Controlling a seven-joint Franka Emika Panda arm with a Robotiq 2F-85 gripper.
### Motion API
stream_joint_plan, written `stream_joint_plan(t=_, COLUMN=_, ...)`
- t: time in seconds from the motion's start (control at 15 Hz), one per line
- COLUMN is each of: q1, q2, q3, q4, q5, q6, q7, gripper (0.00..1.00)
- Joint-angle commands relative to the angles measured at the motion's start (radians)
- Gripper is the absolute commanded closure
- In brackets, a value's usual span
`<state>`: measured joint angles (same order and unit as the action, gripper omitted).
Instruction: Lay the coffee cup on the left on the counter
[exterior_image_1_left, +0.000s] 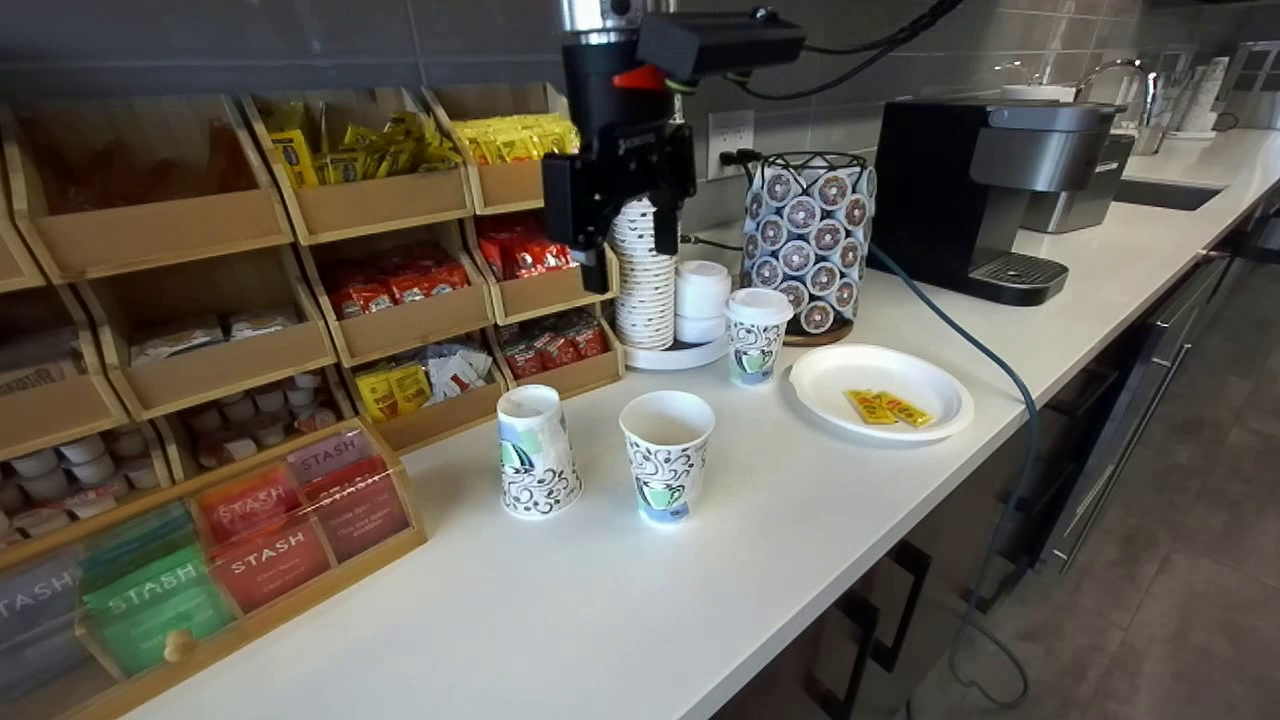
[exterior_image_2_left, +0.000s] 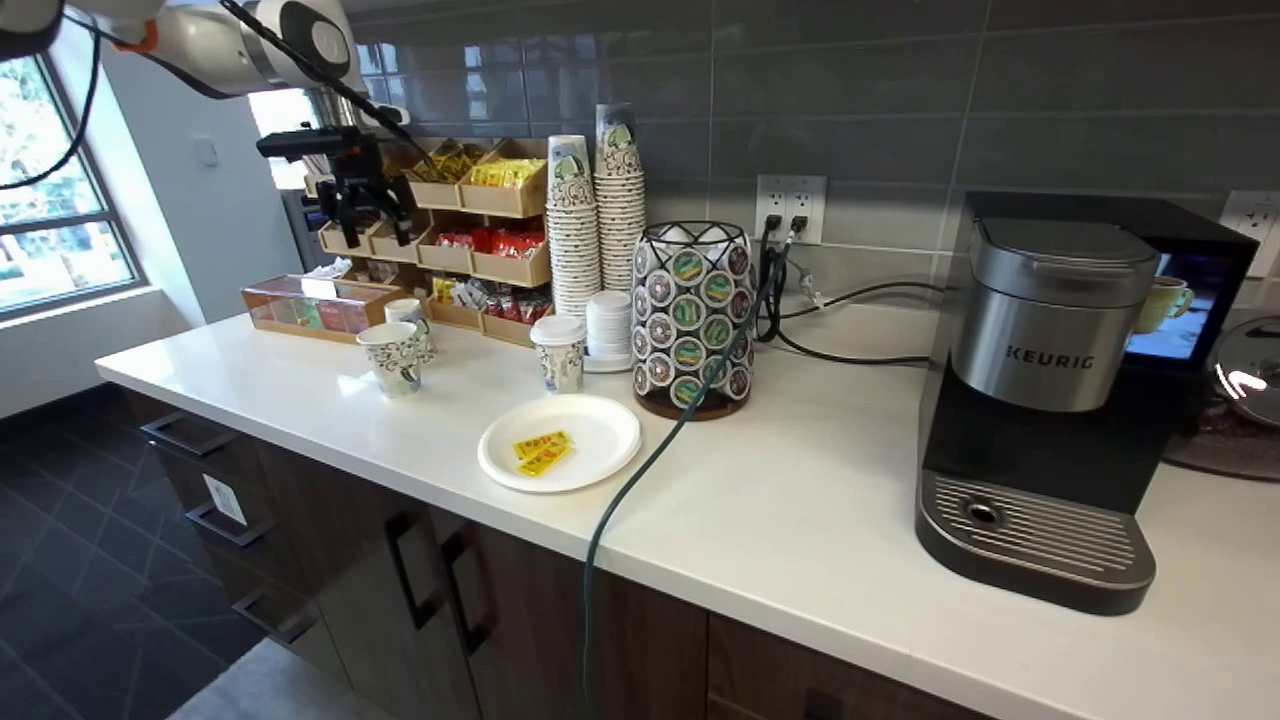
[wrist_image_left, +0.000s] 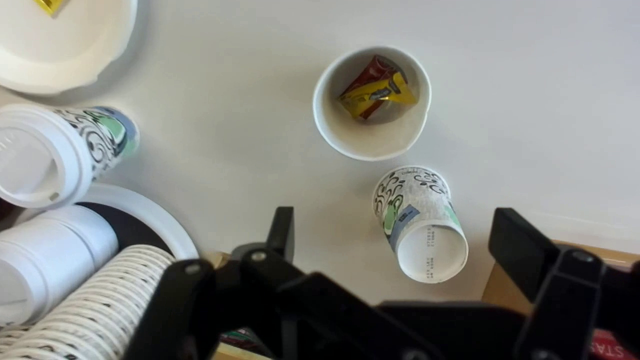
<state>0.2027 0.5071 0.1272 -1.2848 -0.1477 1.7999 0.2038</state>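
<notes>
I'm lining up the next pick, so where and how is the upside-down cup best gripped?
Probably come from above, with the open gripper straddling the upside-down cup and closing on its side walls around mid-height. It stands base up, rim on the counter, narrowing upward, so a higher grip may slip. The upright cup is close beside it; avoid that gap.

In an exterior view the open cup (exterior_image_2_left: 390, 360) partly hides the upturned cup (exterior_image_2_left: 408, 312) beyond, and in both exterior views its near wall hides the packets (wrist_image_left: 377, 95) inside. In an exterior view the hand (exterior_image_1_left: 632, 255) covers part of a tall cup stack (exterior_image_1_left: 645, 300), and the left edge cuts off the tea box (exterior_image_1_left: 300, 597). The wrist view's left edge cuts off the plate (wrist_image_left: 85, 45) and the lidded cup (wrist_image_left: 70, 150); the packets' print is too blurred to read.
</notes>
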Motion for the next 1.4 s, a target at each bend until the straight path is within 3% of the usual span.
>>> stream_joint_plan(t=0.0, q1=0.036, q2=0.168, q3=-0.009, q4=0.207, q5=0.006, q6=-0.036, q7=-0.081, gripper=0.0)
stream_joint_plan(t=0.67, q1=0.085, q2=0.441, q3=-0.001, q4=0.53, q5=0.066, q6=-0.036, q7=-0.141, gripper=0.0)
stream_joint_plan(t=0.8, q1=0.076, q2=0.452, q3=0.031, q4=0.524, q5=0.082, q6=-0.037, q7=-0.157, gripper=0.0)
stream_joint_plan(t=0.87, q1=0.078, q2=0.405, q3=0.011, q4=0.457, q5=0.06, q6=0.0, q7=-0.131, gripper=0.0)
stream_joint_plan(t=1.33, q1=0.078, q2=0.453, q3=0.028, q4=0.479, q5=0.068, q6=0.012, q7=-0.15, gripper=0.0)
